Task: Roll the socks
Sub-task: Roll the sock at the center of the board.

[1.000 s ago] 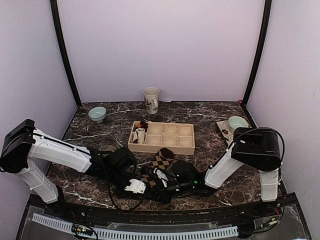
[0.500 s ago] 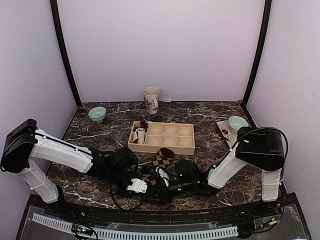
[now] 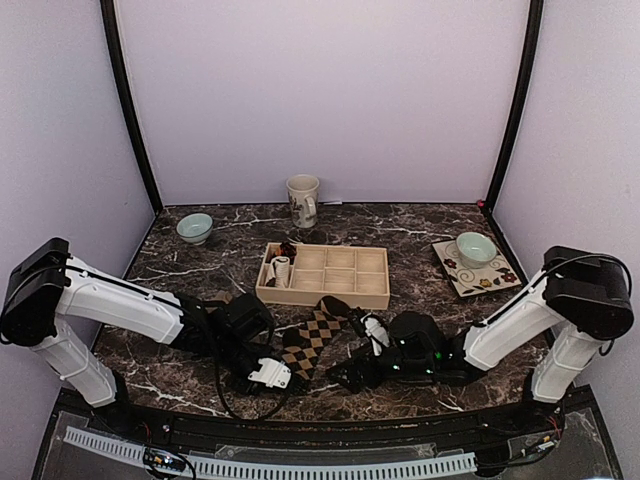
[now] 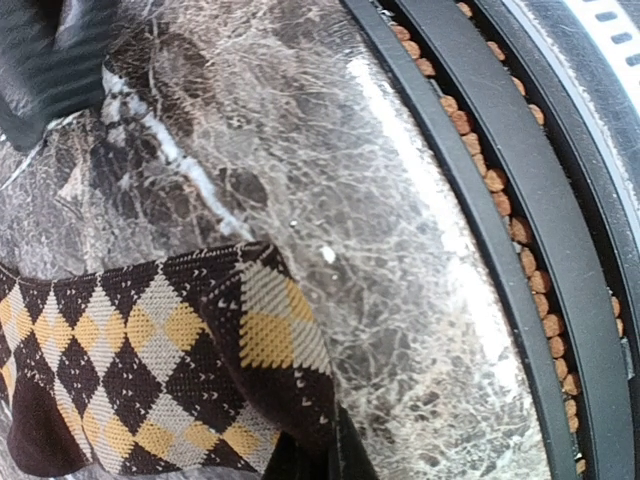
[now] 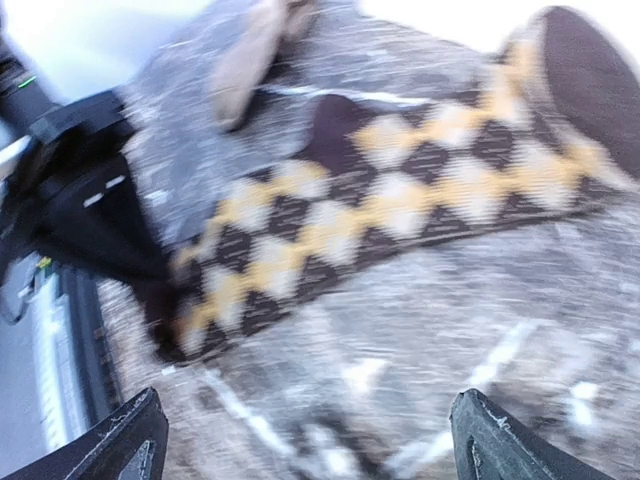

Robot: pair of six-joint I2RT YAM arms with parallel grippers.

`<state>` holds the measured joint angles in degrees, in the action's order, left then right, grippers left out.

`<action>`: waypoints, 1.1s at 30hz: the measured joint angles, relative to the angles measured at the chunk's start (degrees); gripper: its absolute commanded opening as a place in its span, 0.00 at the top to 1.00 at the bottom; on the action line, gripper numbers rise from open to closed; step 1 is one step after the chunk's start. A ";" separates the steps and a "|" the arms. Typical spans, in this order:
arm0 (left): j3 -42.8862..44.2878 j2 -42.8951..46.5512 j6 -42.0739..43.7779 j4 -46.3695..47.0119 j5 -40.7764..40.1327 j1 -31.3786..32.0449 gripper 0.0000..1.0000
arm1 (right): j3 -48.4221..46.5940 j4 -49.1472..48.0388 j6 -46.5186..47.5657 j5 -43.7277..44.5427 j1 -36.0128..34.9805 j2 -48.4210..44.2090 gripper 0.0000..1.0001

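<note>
Found the argyle sock (image 3: 312, 338) stretched flat on the marble table (image 3: 420, 225), running from just in front of the wooden tray (image 3: 325, 291) toward the near edge. Confirmed by left wrist view alone: left gripper (image 3: 270, 372) clamped on the sock's near end, close to the black rail (image 4: 500, 250). Confirmed by right wrist view alone: right gripper (image 5: 305, 445) spread wide, holding nothing, clear of the sock. Noted against one second ago: sock then also stretched out, partly hidden by the right gripper; right arm (image 3: 510, 325) since drawn back rightward, uncovering the plate (image 3: 497, 281). Logged in the tray's leftmost compartments a white striped roll (image 3: 281, 270) and a dark reddish bundle (image 3: 288, 248). Logged a green bowl (image 3: 475, 246) on the plate, a second bowl (image 3: 194, 228) and a mug (image 3: 302, 200) at the rear; contents not visible.
</note>
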<state>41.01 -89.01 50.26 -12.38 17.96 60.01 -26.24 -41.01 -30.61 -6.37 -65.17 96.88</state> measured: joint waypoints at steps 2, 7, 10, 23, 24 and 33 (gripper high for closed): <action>0.00 0.00 0.11 -0.24 0.35 0.00 0.99 | -0.63 3.39 -0.70 3.98 0.09 -1.14 0.00; -0.02 0.04 0.26 -0.17 0.35 0.00 0.99 | -3.13 7.96 -4.00 8.90 0.81 -1.42 0.00; -0.22 0.22 0.42 -0.11 0.26 0.00 0.99 | -0.72 7.43 -7.28 11.26 1.25 -3.50 0.14; -0.66 0.66 0.66 0.13 0.09 0.00 0.99 | -6.16 9.79 -9.27 3.06 3.04 -1.36 1.00; -0.68 0.66 0.66 0.13 0.11 0.00 0.99 | -7.61 9.57 -8.90 2.29 2.54 -0.90 1.00; -0.66 0.66 1.31 -0.92 2.03 0.00 0.99 | -16.55 6.32 -7.39 -5.62 2.14 11.15 1.00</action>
<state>40.36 -88.36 51.57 -13.30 19.99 60.01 -42.78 -34.70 -38.00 -11.99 -63.02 108.03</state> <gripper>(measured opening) 0.056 0.003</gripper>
